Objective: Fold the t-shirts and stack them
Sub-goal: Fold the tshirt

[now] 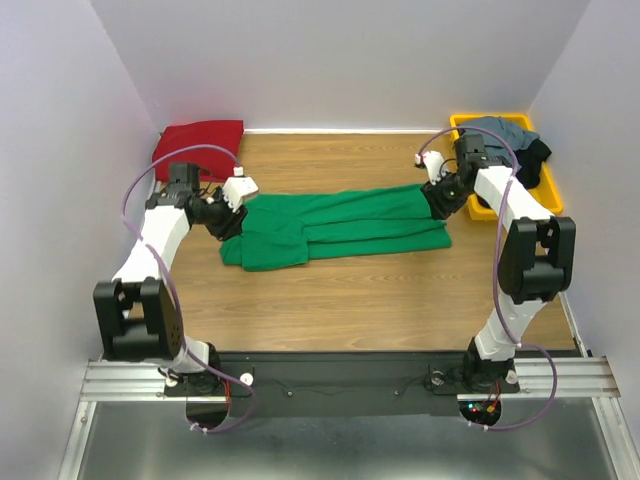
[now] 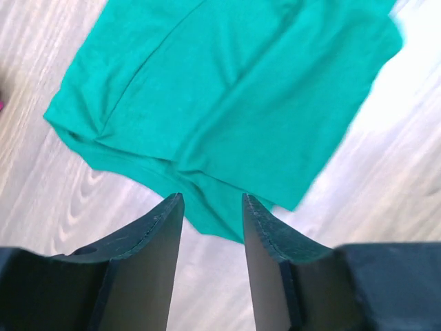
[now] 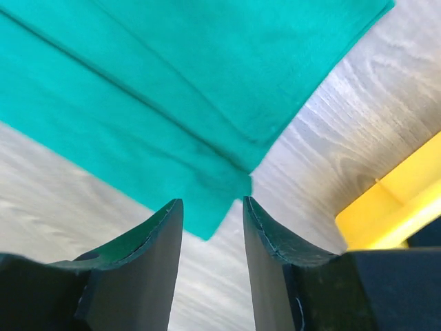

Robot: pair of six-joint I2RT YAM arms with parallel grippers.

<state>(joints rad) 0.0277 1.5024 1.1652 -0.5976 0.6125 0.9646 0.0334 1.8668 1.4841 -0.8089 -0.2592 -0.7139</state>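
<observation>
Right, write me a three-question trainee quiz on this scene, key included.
1. True or false: the green t-shirt lies on the table, outside the yellow tray.
2. Where is the dark red t-shirt? A) at the far left corner of the table B) in the tray C) under the green t-shirt
3. What, if anything, do the left gripper and the right gripper hold?
Key: 1 true. 2 A. 3 nothing; both are open, one at each end of the green t-shirt.
</observation>
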